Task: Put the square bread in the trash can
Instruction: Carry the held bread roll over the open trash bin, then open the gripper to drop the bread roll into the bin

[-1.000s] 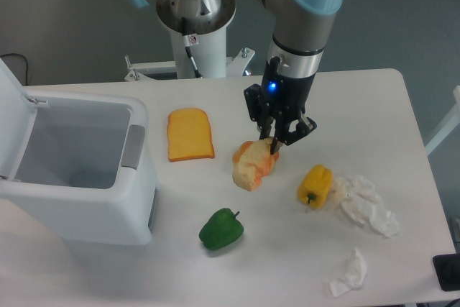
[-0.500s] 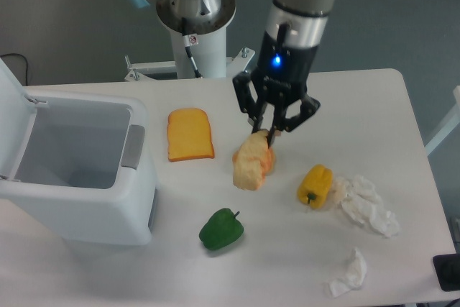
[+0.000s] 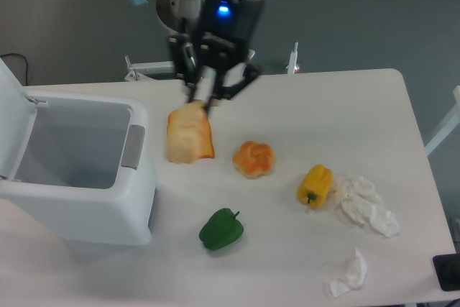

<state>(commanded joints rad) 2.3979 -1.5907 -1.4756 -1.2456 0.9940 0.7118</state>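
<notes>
My gripper [image 3: 202, 103] is shut on the square bread [image 3: 184, 135], a pale cream chunk with an orange-brown crust edge. It hangs from the fingertips in the air, in front of the flat orange toast slice [image 3: 204, 144], which it mostly hides. The trash can [image 3: 79, 203] is the large white bin at the left with its lid open and a grey panel on its right side. The bread is just right of the bin's right wall, not over the opening.
A round orange bun [image 3: 253, 159] lies at the table's middle. A green pepper [image 3: 221, 228] lies in front, a yellow pepper [image 3: 315, 185] to the right beside crumpled white paper [image 3: 367, 204]. Another paper scrap [image 3: 349, 272] lies near the front right.
The gripper lifted the square bread off the table beside the bun and carried it up and left, from the table's middle toward the bin. The bun now shows uncovered.
</notes>
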